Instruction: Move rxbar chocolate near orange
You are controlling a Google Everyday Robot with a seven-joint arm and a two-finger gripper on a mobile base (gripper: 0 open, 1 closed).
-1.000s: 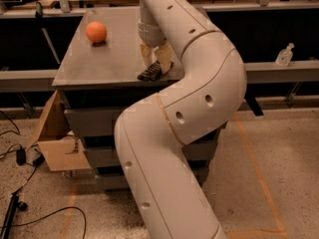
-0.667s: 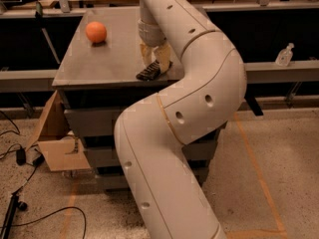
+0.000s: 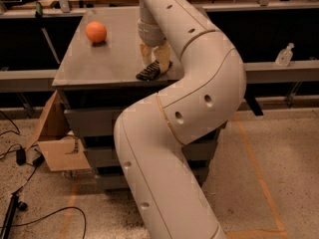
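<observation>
The rxbar chocolate [image 3: 149, 72] is a dark flat bar lying near the front edge of the grey table [image 3: 99, 63], partly hidden by my arm. My gripper [image 3: 155, 62] reaches down onto it, its tan fingers [image 3: 146, 54] standing on either side of the bar's far end. The orange [image 3: 95, 32] sits on the table's back left part, well apart from the bar and the gripper.
An open cardboard box [image 3: 57, 138] stands on the floor left of the table. Cables [image 3: 20, 158] lie on the floor at the lower left. A clear bottle [image 3: 284, 55] stands on a ledge at the right. My white arm [image 3: 189, 108] fills the middle.
</observation>
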